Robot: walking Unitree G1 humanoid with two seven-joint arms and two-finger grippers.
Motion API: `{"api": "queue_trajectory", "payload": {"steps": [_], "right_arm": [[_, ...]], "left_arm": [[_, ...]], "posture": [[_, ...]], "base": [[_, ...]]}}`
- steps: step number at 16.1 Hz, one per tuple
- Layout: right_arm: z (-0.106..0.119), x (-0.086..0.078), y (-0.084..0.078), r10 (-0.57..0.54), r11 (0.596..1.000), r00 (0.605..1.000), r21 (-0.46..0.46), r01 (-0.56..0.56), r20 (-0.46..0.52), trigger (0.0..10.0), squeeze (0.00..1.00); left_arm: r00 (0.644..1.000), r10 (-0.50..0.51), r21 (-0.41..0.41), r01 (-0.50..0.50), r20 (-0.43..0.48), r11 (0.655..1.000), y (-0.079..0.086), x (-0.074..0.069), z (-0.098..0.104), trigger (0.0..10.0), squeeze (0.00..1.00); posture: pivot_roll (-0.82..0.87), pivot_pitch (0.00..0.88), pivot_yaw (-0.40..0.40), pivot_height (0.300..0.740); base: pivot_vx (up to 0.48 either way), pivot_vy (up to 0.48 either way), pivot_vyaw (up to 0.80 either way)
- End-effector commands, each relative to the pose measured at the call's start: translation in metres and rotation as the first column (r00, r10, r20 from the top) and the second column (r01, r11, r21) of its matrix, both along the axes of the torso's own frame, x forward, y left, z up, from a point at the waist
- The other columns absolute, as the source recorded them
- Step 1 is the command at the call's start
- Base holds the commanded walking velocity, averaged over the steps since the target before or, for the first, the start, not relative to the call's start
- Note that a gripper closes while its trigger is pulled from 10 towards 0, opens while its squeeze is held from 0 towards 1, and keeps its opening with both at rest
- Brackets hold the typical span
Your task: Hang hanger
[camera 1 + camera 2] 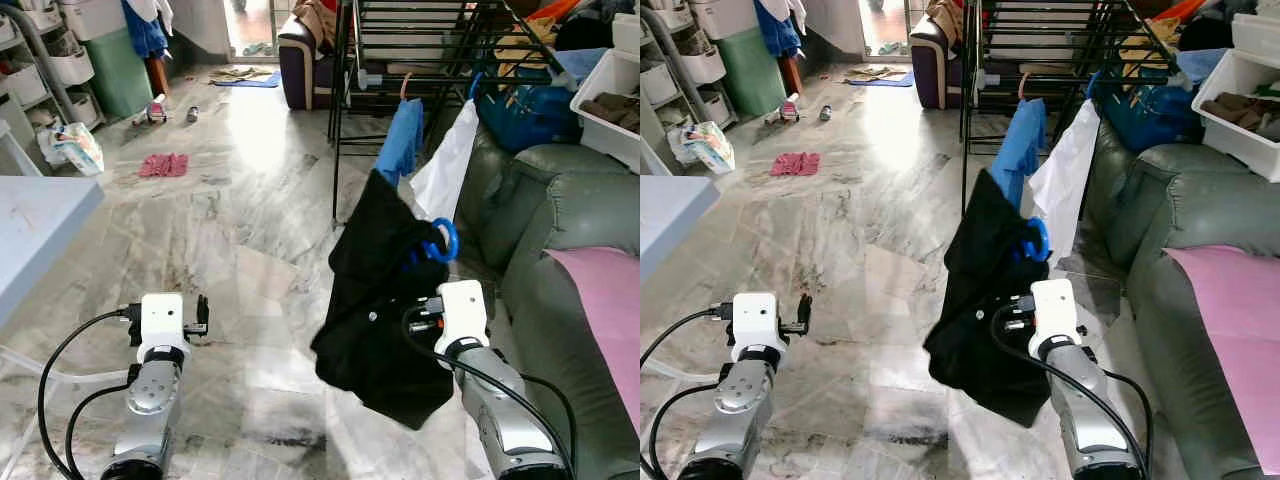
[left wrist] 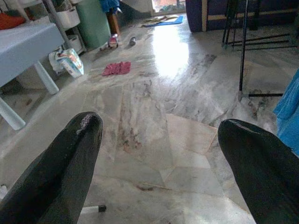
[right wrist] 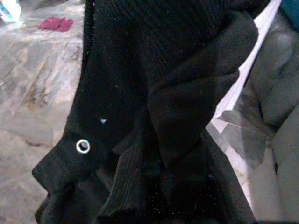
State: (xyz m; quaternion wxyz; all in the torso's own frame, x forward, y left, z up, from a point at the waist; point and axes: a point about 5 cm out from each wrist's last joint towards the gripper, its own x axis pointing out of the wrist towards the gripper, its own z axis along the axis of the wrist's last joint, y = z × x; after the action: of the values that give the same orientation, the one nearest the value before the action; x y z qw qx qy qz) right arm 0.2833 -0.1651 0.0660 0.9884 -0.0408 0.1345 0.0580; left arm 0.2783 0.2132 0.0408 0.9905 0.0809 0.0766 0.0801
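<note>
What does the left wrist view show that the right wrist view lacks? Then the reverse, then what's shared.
Left wrist: the open left gripper, a pale table, a black rack leg. Right wrist: the black garment up close, its metal eyelet, the green sofa. Shared: the marble floor and the red cloth on it.

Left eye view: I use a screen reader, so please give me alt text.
The right tool holds up a black garment on a blue hanger before a black drying rack. The left tool hovers open over the marble floor.
</note>
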Motion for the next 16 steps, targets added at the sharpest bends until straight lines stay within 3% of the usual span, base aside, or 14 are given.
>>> {"api": "queue_trajectory", "payload": {"steps": [1, 5, 6, 9, 11, 13, 16], "right_arm": [[0.004, 0.0, -0.006, -0.053, 0.999, 0.998, 0.005, 0.053, 0.037, 10.0, 0.0], [-0.001, -0.013, -0.015, -0.118, 0.993, 0.992, -0.007, 0.119, 0.034, 10.0, 0.0], [-0.009, -0.024, -0.029, -0.212, 0.977, 0.977, -0.033, 0.212, -0.019, 10.0, 0.0], [-0.01, -0.041, -0.043, -0.313, 0.949, 0.949, -0.053, 0.311, -0.04, 10.0, 0.0], [-0.007, -0.052, -0.04, -0.305, 0.952, 0.951, -0.033, 0.304, -0.051, 10.0, 0.0], [-0.002, -0.059, -0.038, -0.267, 0.963, 0.963, -0.038, 0.266, -0.03, 10.0, 0.0], [0.002, -0.066, -0.043, -0.294, 0.956, 0.956, -0.007, 0.294, -0.024, 10.0, 0.0]], "left_arm": [[1.0, -0.005, 0.012, 0.005, 0.008, 1.0, 0.006, 0.001, 0.003, 10.0, 0.0], [0.999, -0.038, 0.007, 0.038, 0.0, 0.999, 0.01, 0.001, 0.002, 10.0, 0.0], [0.994, -0.096, -0.001, 0.097, 0.049, 0.995, 0.01, -0.003, 0.007, 10.0, 0.0], [0.989, -0.132, 0.008, 0.132, 0.072, 0.991, 0.008, -0.007, 0.009, 10.0, 0.0], [0.984, -0.168, -0.021, 0.169, 0.054, 0.985, 0.004, -0.015, 0.003, 10.0, 0.0], [0.98, -0.183, 0.012, 0.182, 0.076, 0.983, 0.011, -0.022, 0.009, 10.0, 0.0], [0.967, -0.232, 0.006, 0.233, 0.104, 0.973, 0.012, -0.01, 0.02, 10.0, 0.0]], "posture": [[0.02, 0.0, 0.003, 0.74], [0.0, 0.0, 0.022, 0.74], [0.0, 0.0, 0.023, 0.74], [0.0, 0.0, 0.022, 0.74], [-0.02, 0.0, 0.027, 0.74], [-0.02, 0.0, 0.027, 0.74], [-0.04, 0.0, 0.054, 0.74]], "base": [[0.0, 0.0, 0.0], [0.0, 0.0, 0.0], [0.0, 0.0, 0.0], [0.0, 0.0, 0.0], [0.0, 0.0, 0.0], [0.0, 0.0, 0.0], [0.0, 0.0, 0.0]]}}
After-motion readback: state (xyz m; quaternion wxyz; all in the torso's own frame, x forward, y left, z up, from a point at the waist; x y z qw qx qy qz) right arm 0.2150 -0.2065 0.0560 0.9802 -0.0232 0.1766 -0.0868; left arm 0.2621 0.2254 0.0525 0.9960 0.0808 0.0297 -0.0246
